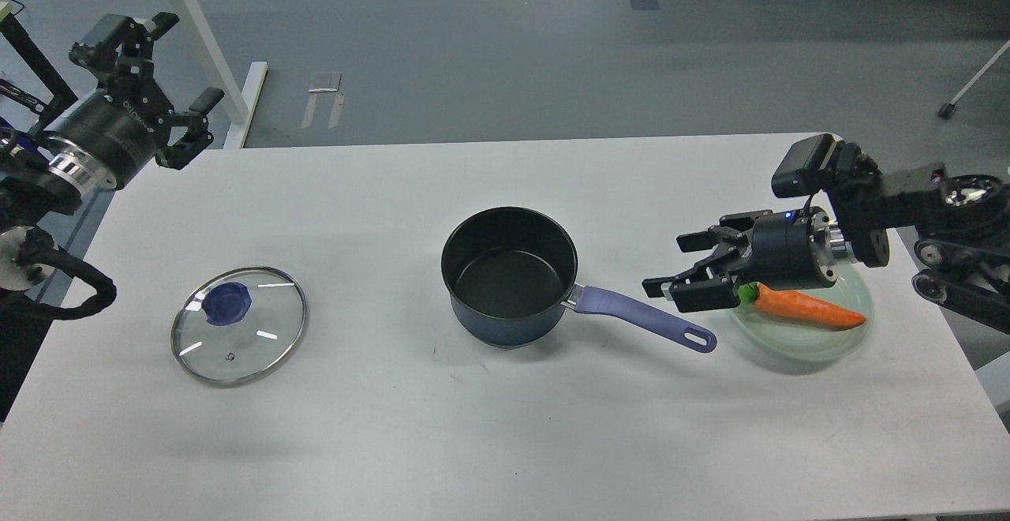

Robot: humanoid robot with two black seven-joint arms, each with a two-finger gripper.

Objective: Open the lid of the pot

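Note:
The navy pot [509, 276] stands uncovered at the table's middle, its lavender handle [647, 317] pointing right. The glass lid [238, 324] with its purple knob lies flat on the table at the left, apart from the pot. My left gripper [177, 71] is open and empty, raised above the table's far left corner. My right gripper [671, 264] is open and empty, hovering just above and beyond the handle's end, not touching it.
A pale green plate [805, 335] with an orange carrot [805, 308] sits at the right, partly under my right wrist. The white table's [505, 426] far edge lies behind the pot. A white table leg [201, 39] stands on the floor beyond the left gripper.

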